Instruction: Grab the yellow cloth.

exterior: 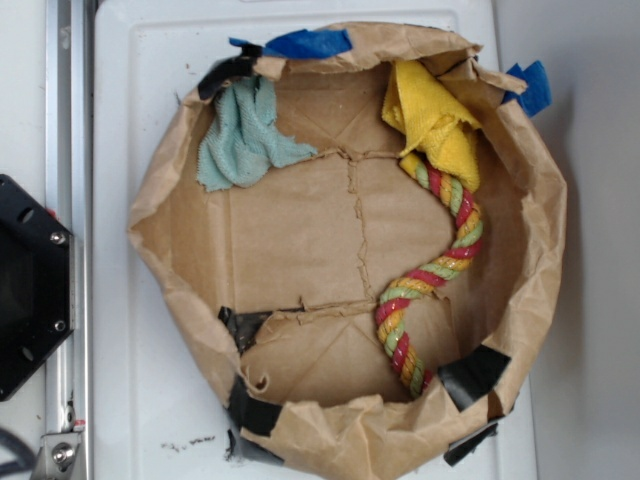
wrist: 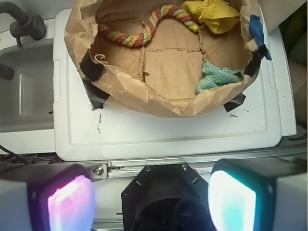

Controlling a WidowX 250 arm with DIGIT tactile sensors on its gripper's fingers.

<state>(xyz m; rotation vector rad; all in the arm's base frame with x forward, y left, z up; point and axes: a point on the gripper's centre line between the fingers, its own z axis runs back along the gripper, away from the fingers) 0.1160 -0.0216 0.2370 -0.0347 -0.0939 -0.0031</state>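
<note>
Yellow cloth (exterior: pixel 432 118) lies crumpled against the inner wall of a brown paper basin (exterior: pixel 160 210) on a white table (exterior: pixel 130 100), its lower edge touching one end of a red, yellow and green rope (exterior: pixel 440 270). A teal cloth (exterior: pixel 240 140) sits well apart along the same wall. Seen from the wrist, the gripper (wrist: pixel 151 199) hangs outside the basin with its jaws spread wide and empty, so the approach appears not yet begun; the next move likely calls for travelling over the rim and descending onto the cloth's bunched folds.
</note>
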